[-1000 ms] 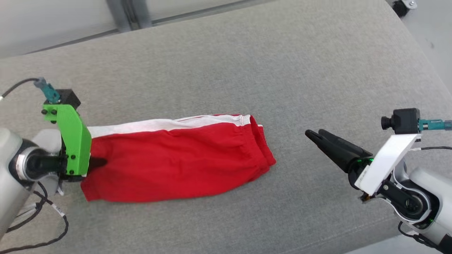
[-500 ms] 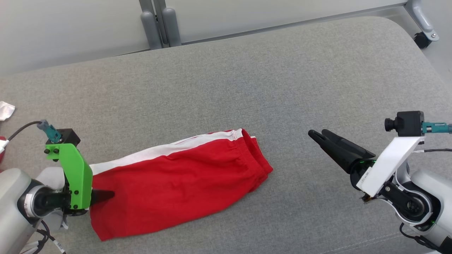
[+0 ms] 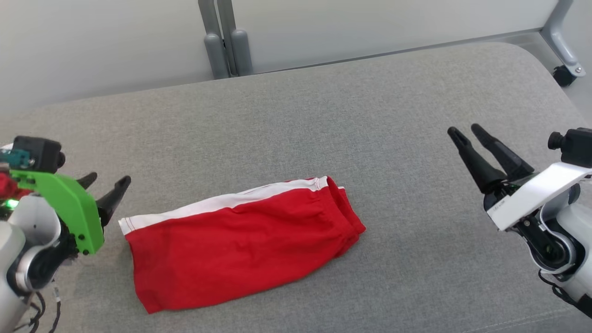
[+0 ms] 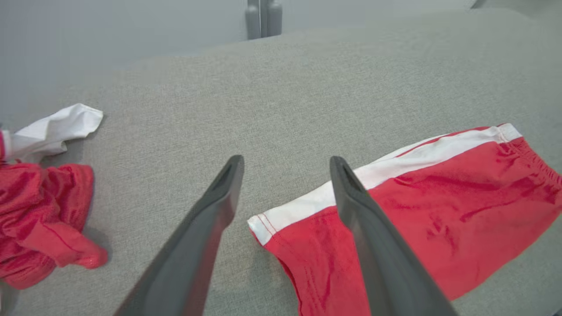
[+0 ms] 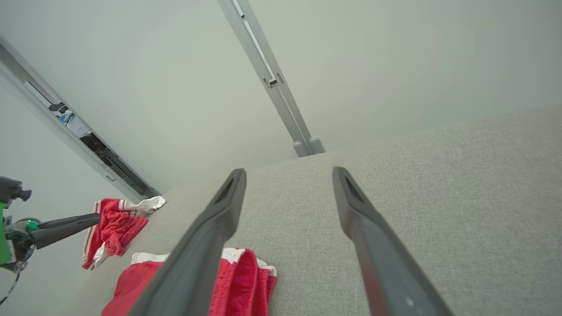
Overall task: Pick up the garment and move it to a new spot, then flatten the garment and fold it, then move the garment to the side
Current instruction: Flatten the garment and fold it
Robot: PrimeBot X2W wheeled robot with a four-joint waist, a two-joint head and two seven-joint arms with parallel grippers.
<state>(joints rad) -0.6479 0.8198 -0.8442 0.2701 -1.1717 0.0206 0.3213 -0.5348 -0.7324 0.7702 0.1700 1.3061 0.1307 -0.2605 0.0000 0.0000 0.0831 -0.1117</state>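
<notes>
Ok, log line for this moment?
red shorts: folded, flat on grey cushion | left hand: open, beside them | right hand: open, well clear

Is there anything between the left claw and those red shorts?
Nothing visible. The open left gripper is just off the hem end of the shorts, with bare grey cushion between them.
</notes>
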